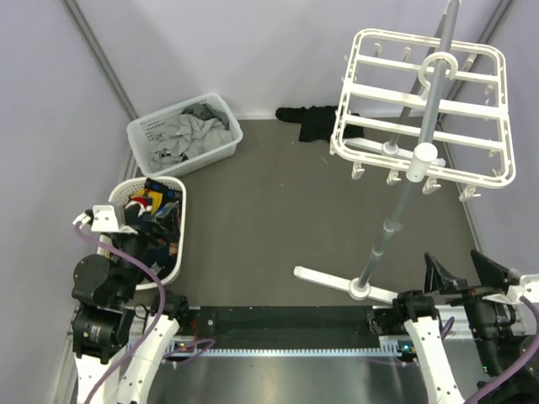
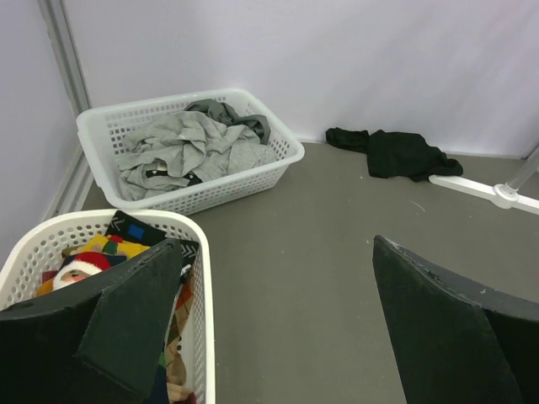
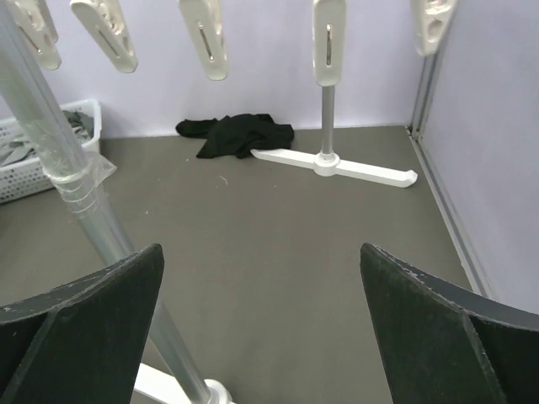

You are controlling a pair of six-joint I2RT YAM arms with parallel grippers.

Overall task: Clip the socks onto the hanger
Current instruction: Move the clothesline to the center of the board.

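Note:
The socks [image 2: 94, 252] lie heaped in a rectangular white basket [image 2: 200, 278] at the left; they are navy, yellow, red and patterned, and also show in the top view [image 1: 150, 202]. The hanger [image 1: 425, 101], a white frame with dangling clips [image 3: 328, 38], hangs on the grey pole at the far right. My left gripper [image 2: 279, 242] is open and empty, its left finger over the sock basket's rim; in the top view it [image 1: 145, 244] sits above that basket. My right gripper [image 3: 261, 248] is open and empty, raised beside the pole, also seen from above [image 1: 463, 269].
A rectangular white basket [image 1: 221, 151] of pale grey cloths stands at the back left. A black garment [image 1: 312, 119] lies by the back wall. The grey pole [image 3: 67, 177] and its white feet [image 1: 337, 282] stand between the arms and the hanger.

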